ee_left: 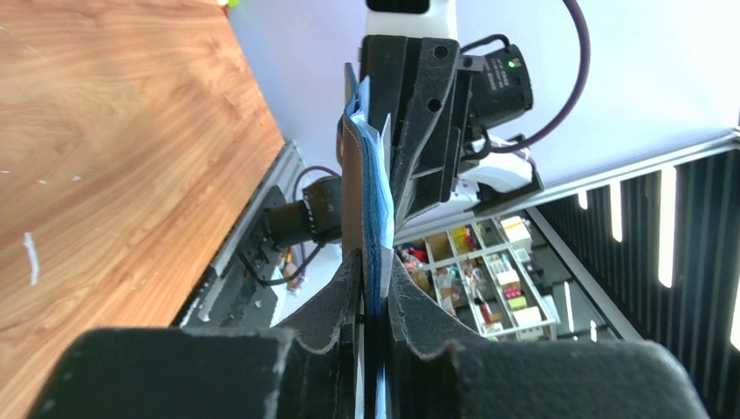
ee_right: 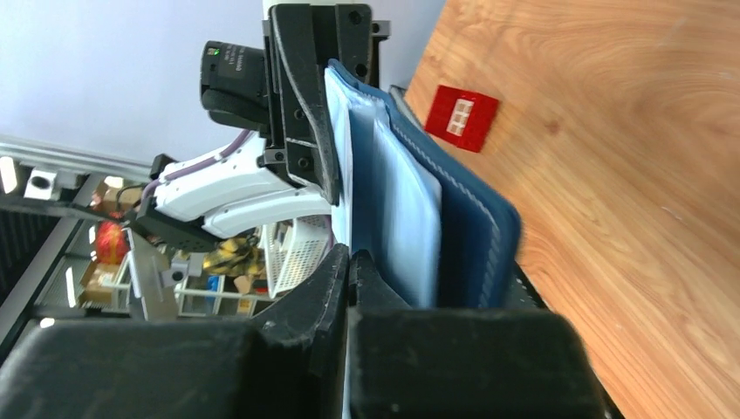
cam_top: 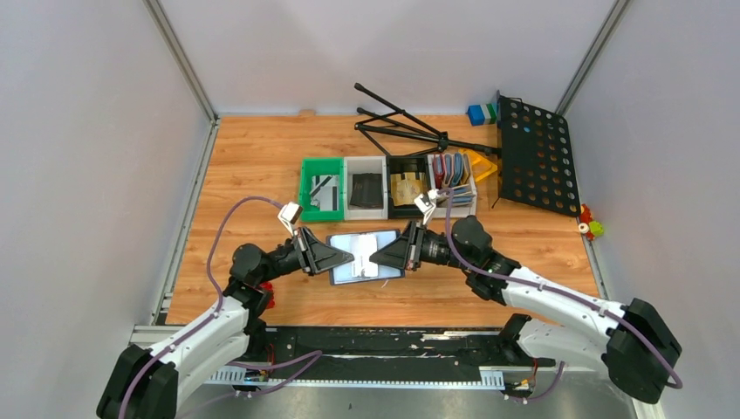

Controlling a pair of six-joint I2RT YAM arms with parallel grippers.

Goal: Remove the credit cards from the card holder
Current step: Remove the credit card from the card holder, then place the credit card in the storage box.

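- Left end effector [ee_left: 371,271] clamps narrow on 1 edge of the open card holder [cam_top: 365,244], which sits pale side up over the tabletop [cam_top: 262,157].
- Right end effector [ee_right: 349,262] is closed on a pale inner layer [ee_right: 339,175] at the opposite edge; card or pocket lining cannot be told.
- Risk: if it grips lining, pulling drags the holder, not a card.
- Risk: opposed pulling may slip the holder from the left fingers [ee_left: 332,301] or tear a pocket.
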